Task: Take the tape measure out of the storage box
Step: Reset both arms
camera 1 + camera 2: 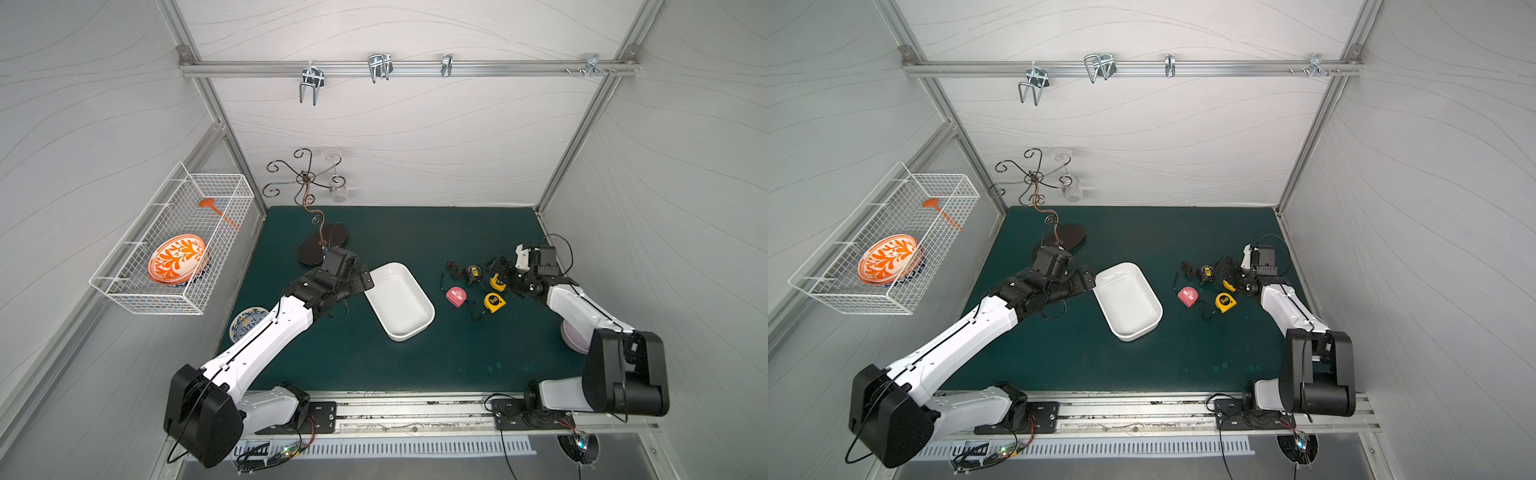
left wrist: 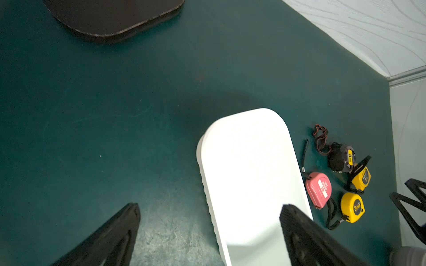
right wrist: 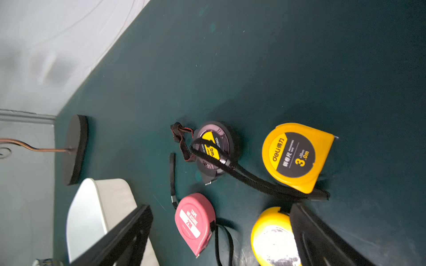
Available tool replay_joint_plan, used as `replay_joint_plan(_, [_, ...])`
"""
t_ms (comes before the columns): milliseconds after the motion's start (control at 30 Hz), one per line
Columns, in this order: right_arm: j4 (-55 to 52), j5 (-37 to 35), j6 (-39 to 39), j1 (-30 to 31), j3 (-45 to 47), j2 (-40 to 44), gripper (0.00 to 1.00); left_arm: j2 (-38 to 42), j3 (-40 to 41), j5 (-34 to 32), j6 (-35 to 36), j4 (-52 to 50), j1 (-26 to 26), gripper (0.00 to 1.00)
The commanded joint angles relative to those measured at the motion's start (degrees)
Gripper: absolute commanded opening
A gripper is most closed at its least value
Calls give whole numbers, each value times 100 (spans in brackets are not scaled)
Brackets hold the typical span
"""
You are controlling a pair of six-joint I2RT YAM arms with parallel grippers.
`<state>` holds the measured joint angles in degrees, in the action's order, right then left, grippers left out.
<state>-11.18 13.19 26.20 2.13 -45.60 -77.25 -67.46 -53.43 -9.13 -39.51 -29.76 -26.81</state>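
1. Dark green table mat (image 1: 374, 365): shallow white plastic storage box (image 1: 399, 301) mid-frame, empty
2. Yellow plastic tape measure (image 3: 297, 156) lies on the mat, right of it
3. Left gripper (image 2: 209, 206) and right gripper (image 3: 220, 208) gape, empty; task seems under way

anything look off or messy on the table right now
Only small things: the empty white tub sits slanted to the edges of the green mat, and a black strap lies draped across the dark tape measure. Nothing looks spilled or broken.
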Motion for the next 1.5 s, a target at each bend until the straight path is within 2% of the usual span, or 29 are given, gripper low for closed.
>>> replay_joint_plan(0, [-349,-500,-719,221,-2,301,99,225,193,-388,779,545,59,100])
replay_joint_plan(100, [-95,-599,-1033,303,143,448,99,452,644,-549,1391,1159,124,99])
replay_joint_plan(233, [322,-937,-1448,305,333,584,99,887,1613,-598,2465,2464,220,99])
replay_joint_plan(333, [1140,-954,-1719,216,697,604,99,944,1994,-817,2697,2967,487,99])
replay_joint_plan(567, [3689,-1176,-2539,215,1763,331,99,179,2434,-572,2659,4368,1529,99])
replay_joint_plan(633, [4160,-1309,-2638,214,1857,151,99,-108,2208,-361,2566,4290,1847,99])
replay_joint_plan(767, [4644,-1260,-2574,135,1860,-288,99,-554,2154,-294,3632,5023,1924,99])
replay_joint_plan(867, [5172,-1266,-2585,139,2059,-605,99,-760,2350,-400,4093,5345,1951,99])
replay_joint_plan(933, [5717,-1398,-2582,189,2278,-813,99,-880,2675,-282,4299,6075,1994,99])
replay_joint_plan(1067, [6561,-1605,-2852,465,2519,-1218,99,-1297,2830,-189,4123,6795,2288,99])
replay_joint_plan(1200, [6528,-1730,-2830,507,2542,-1175,99,-1857,2793,21,4067,7262,2484,99])
replay_joint_plan(1233, [6428,-1681,-2836,505,2501,-1163,99,-1993,2902,1,4007,7672,2536,99])
replay_joint_plan(1333, [5855,-1669,-2905,540,2155,-1220,99,-2210,2966,106,3847,7987,2681,99])
replay_joint_plan(1400, [5871,-1670,-2881,521,2195,-1206,99,-2113,2922,145,3826,7696,2682,99])
replay_joint_plan(1467, [6017,-1700,-2917,559,2265,-1204,99,-2161,2944,122,3837,7842,2685,99])
